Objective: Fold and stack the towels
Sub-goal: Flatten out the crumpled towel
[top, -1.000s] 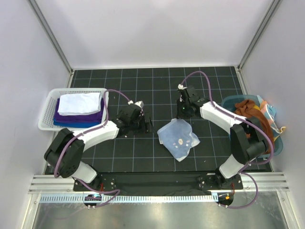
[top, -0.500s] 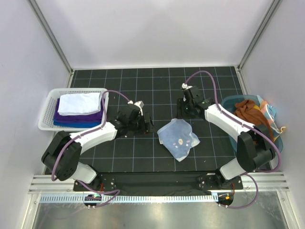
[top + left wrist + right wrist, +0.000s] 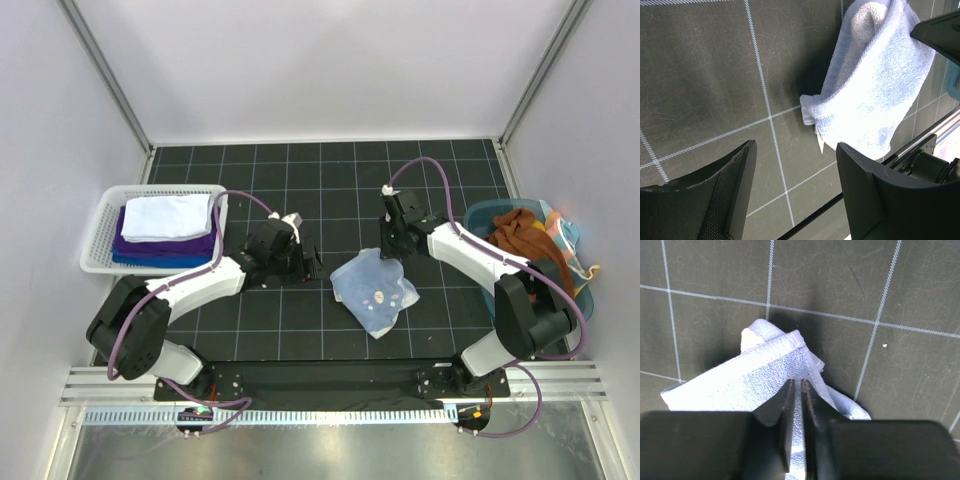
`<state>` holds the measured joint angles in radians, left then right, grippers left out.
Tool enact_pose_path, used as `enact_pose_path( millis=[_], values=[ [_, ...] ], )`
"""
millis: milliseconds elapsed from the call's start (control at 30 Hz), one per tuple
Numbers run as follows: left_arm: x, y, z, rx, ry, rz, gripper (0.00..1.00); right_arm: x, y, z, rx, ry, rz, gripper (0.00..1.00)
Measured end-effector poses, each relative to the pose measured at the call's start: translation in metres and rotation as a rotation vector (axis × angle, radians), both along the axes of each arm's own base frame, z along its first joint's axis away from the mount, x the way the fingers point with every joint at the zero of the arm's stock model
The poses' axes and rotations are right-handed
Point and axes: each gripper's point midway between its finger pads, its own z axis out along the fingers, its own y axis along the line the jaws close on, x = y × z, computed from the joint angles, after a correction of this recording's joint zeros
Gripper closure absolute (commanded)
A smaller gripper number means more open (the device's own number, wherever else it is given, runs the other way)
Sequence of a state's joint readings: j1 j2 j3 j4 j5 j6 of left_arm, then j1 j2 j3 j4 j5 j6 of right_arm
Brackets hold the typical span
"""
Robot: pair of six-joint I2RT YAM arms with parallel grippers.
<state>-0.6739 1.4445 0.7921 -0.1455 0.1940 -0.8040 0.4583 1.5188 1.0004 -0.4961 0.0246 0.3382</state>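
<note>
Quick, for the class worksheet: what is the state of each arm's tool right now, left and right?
Left tool: open, holding nothing.
Right tool: closed, holding nothing, above the light blue towel.

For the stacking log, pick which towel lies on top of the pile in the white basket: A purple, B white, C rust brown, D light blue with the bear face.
B: the white towel lies topmost in the basket, with the purple towel showing directly beneath it.
</note>
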Motion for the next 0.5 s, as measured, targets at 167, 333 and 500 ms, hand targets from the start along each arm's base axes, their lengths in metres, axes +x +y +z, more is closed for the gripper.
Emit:
enact_pose_path(
  millis=[167,333,500],
  values=[
    [-0.003,-0.001,-0.001,-0.003,0.004,-0.010,0.30,-0.001,0.002,0.002,0.007,-0.001,-0.002,0.99],
    [-0.005,-0.005,0.000,-0.014,0.001,-0.024,0.29,0.000,0.002,0.023,0.024,-0.039,-0.012,0.65],
    [-0.004,-0.007,0.002,-0.020,-0.005,-0.026,0.29,0.006,0.005,0.048,0.046,-0.098,-0.004,0.48]
  ],
)
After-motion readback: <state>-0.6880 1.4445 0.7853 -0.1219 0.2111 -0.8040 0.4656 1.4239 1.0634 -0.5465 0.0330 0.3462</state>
